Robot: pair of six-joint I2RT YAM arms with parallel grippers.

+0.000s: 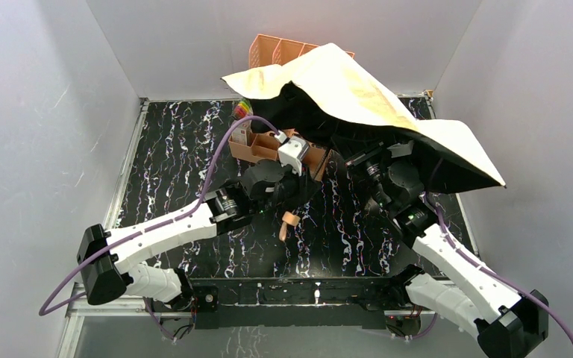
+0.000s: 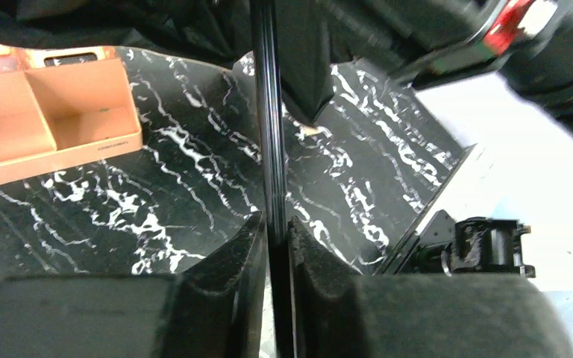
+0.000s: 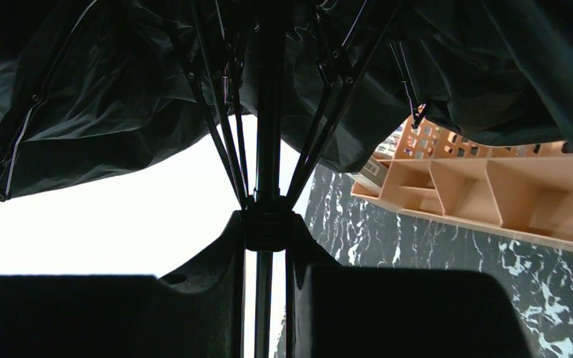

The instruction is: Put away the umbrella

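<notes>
The umbrella (image 1: 358,93) hangs half open over the back right of the table, tan face up and black face underneath. In the left wrist view my left gripper (image 2: 276,227) is shut on its thin black shaft (image 2: 271,134), which runs straight up between the fingers. My right gripper (image 3: 267,224) is shut on the ribbed black collar (image 3: 267,230) where the ribs (image 3: 220,112) meet, with the shaft passing down between its fingers. A small peach piece (image 1: 289,222) lies on the table in front of the left gripper. The canopy hides the right gripper in the top view.
A peach compartment tray (image 1: 254,148) lies on the black marbled table (image 1: 171,164), just behind the left wrist. A taller peach file organizer (image 1: 272,48) stands at the back wall. A small multicoloured object (image 1: 242,110) sits near it. White walls close in both sides.
</notes>
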